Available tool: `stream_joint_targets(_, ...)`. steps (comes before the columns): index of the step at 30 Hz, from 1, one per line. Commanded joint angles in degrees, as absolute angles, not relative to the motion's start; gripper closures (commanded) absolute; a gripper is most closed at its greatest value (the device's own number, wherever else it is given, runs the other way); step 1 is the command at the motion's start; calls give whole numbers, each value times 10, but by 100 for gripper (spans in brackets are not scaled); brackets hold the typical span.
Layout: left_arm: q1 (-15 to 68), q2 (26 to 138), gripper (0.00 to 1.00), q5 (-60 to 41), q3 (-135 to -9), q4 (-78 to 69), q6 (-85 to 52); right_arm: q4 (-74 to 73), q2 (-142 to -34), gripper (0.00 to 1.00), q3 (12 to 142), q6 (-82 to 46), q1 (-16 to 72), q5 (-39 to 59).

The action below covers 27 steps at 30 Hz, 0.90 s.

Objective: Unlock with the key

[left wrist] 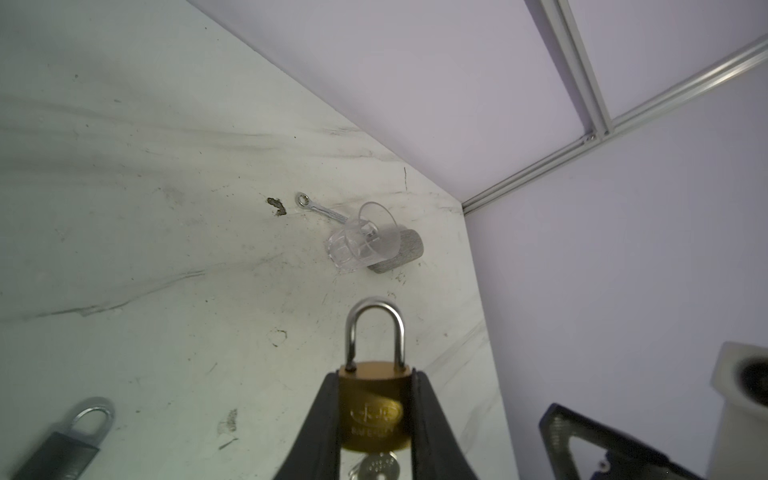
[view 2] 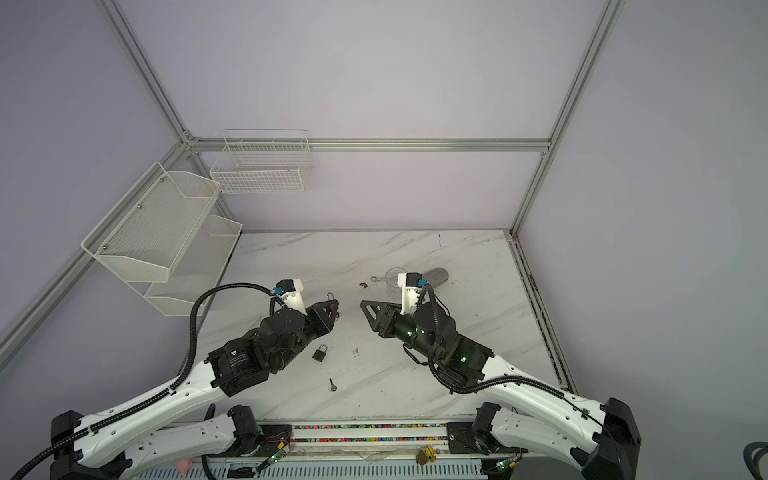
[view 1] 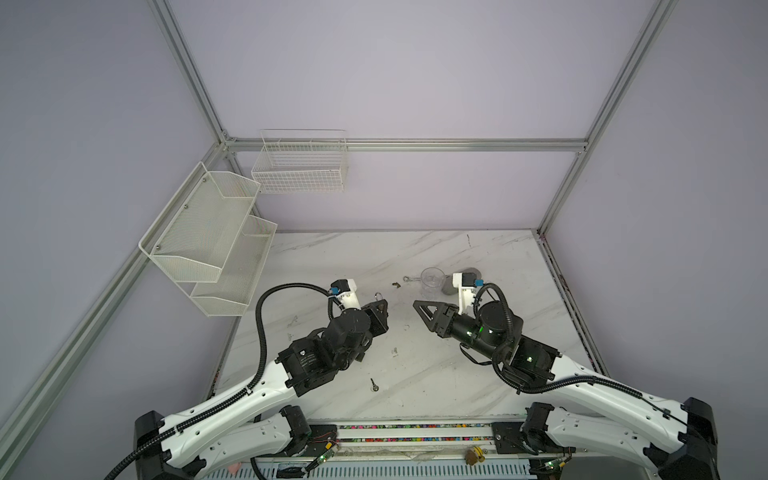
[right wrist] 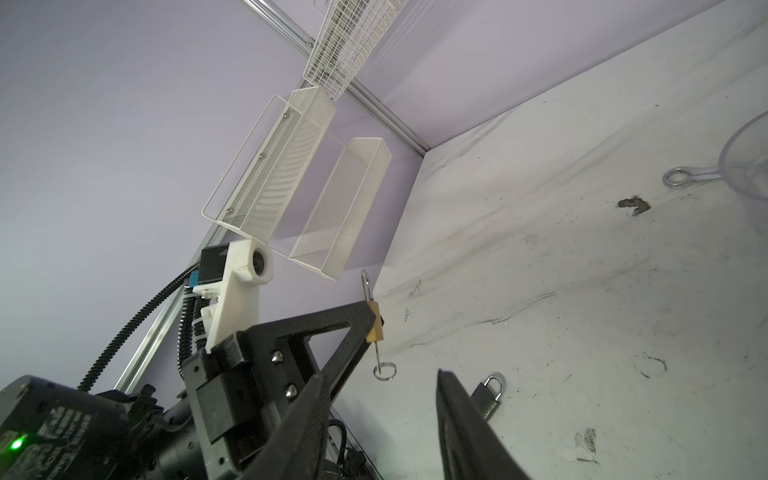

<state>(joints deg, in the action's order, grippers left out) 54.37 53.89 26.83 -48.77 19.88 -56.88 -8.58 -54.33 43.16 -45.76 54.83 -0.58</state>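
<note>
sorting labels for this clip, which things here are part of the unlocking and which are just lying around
In the job:
- brass padlock, clamped in the left gripper
- key in its keyhole
- right gripper, open, facing it

Lying about:
- black padlock
- loose key on the table
- wrench
- clear cup
- grey object
- wall baskets
</note>
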Motion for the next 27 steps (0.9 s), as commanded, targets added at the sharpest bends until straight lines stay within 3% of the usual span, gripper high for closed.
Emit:
stream_joint_targets(1, 541, 550, 100, 236, -550, 203, -376, -7, -512, 51, 443, -422, 542, -19)
stream_joint_targets(14, 541, 534, 100, 79, -393, -29, -99, 195, -469, 39, 527, -367, 540, -18)
stream_joint_targets(27, 541, 560, 100, 22, -329, -165, -43, 254, -558, 36, 597, -314, 539, -1)
